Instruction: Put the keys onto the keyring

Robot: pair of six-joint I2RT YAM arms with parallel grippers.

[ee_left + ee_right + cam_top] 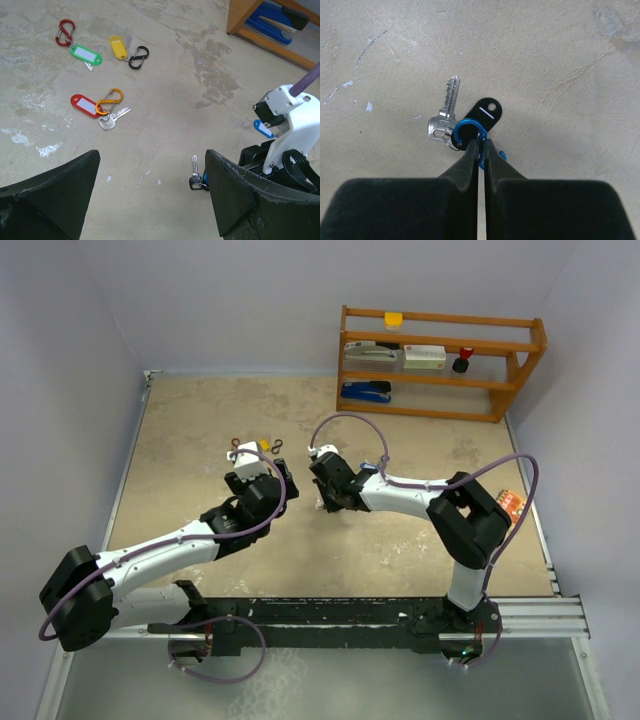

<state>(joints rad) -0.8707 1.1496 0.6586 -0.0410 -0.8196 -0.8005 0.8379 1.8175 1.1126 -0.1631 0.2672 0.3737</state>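
Right gripper [481, 146] jaws clenched on the blue clip [465, 131], silver key [445, 112] at eleven o'clock and black tag [484, 111] at twelve, both flat on the worktop [560, 60]. Left gripper [150, 195] jaws released, wide apart. Recommended: hold the clip firmly, without twisting, its gate exposed for threading.

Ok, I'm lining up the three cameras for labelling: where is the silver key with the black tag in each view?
Right wrist: silver key at centre, left of its black tag, beside the blue clip pinched in the right gripper.
Left wrist: the key sits bottom centre.
Top external: too small to make out, at that gripper's tip.
Shared landmark: the right gripper, in all three.
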